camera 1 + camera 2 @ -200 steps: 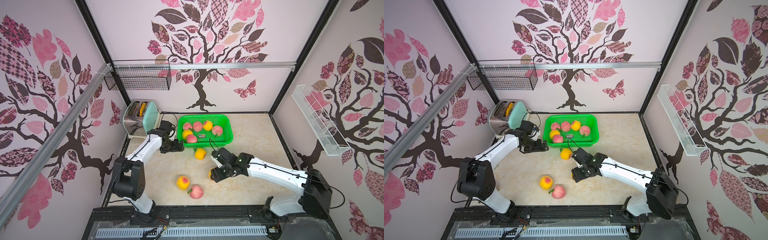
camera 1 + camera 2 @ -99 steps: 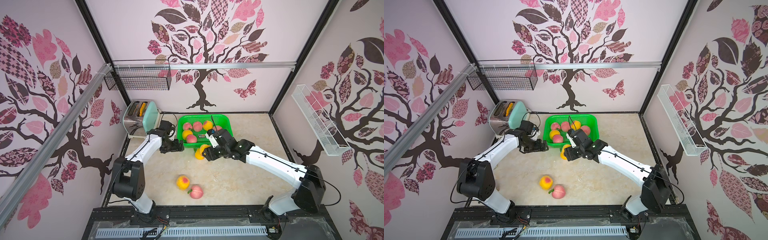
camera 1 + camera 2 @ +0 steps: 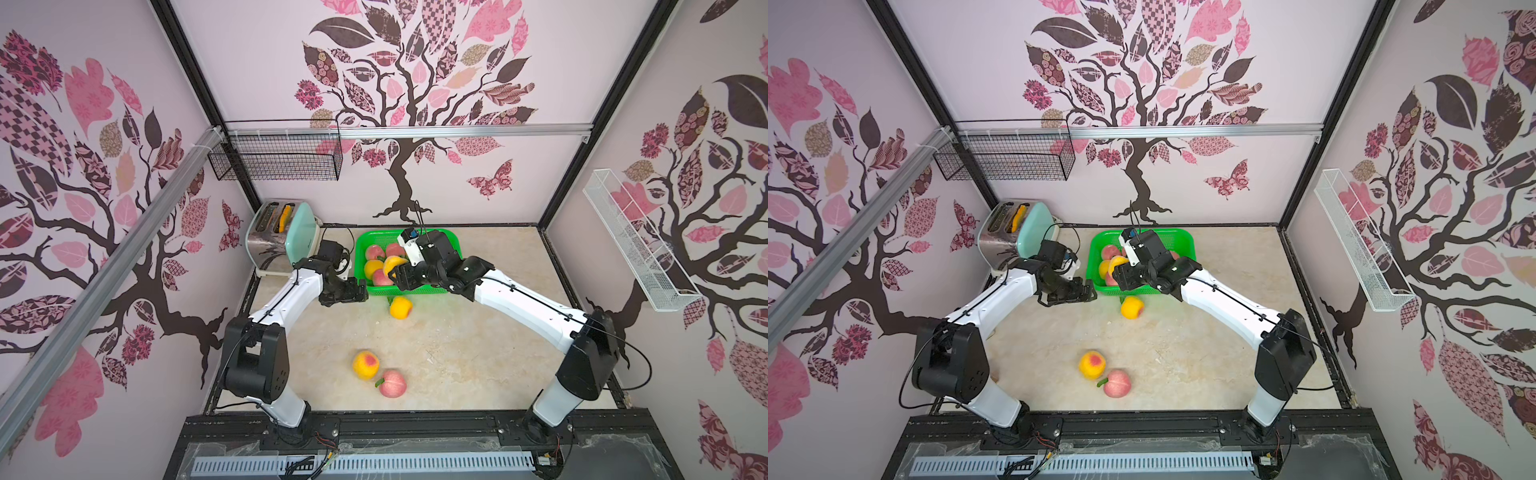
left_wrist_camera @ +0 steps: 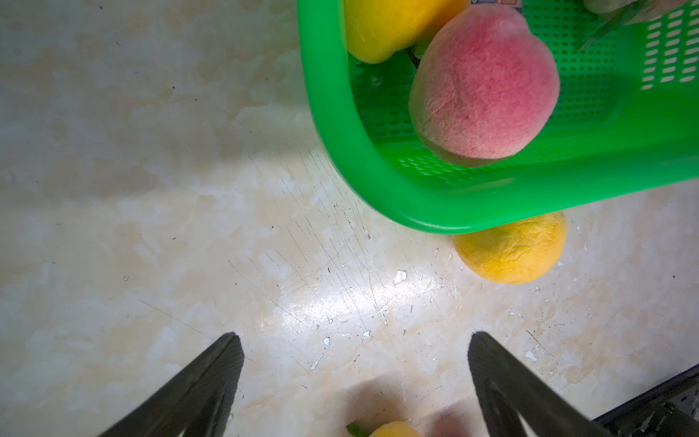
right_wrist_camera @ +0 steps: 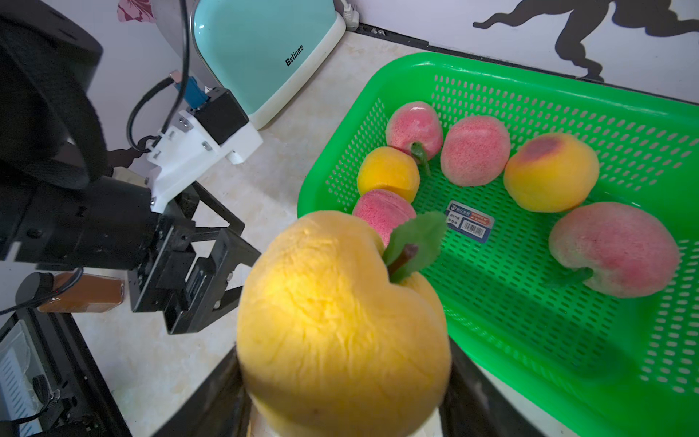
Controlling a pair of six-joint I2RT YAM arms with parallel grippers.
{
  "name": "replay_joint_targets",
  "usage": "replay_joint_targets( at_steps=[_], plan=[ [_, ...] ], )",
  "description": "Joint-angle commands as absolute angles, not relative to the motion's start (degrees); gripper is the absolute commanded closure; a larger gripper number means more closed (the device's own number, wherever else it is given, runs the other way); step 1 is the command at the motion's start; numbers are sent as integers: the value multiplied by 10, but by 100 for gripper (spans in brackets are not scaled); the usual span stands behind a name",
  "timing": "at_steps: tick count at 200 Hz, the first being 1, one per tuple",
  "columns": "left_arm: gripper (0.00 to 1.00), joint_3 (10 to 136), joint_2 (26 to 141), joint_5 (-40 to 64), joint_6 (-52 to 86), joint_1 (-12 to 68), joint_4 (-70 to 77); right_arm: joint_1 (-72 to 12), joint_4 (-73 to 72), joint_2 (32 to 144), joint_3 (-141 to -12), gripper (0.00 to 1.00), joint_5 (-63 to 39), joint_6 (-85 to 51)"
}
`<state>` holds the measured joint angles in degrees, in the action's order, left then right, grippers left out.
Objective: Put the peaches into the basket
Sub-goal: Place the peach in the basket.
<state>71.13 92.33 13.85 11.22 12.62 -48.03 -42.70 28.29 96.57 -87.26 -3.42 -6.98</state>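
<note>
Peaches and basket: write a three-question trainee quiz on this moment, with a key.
1. True or false: the left gripper holds a peach.
2. How many peaches rest on the table, outside the basket? A one, B three, C five.
3. Fill in: the right gripper is shut on a ____ peach.
Key: 1 false, its jaws stand open and empty; 2 B; 3 yellow.
</note>
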Motion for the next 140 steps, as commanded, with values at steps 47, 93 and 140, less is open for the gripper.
replay_joint_targets(
  at_steps=[47, 93, 140],
  plan=[
    [3, 706, 908, 172, 120, 123, -460, -385, 271, 1045, -960, 30, -40, -68],
    [3, 704, 907, 185, 121, 123, -459, -361, 251, 1099, -982, 30, -66, -81],
    [3, 699, 904, 190, 122, 123, -457, -339, 238, 1167, -1017, 30, -85, -99]
  ],
)
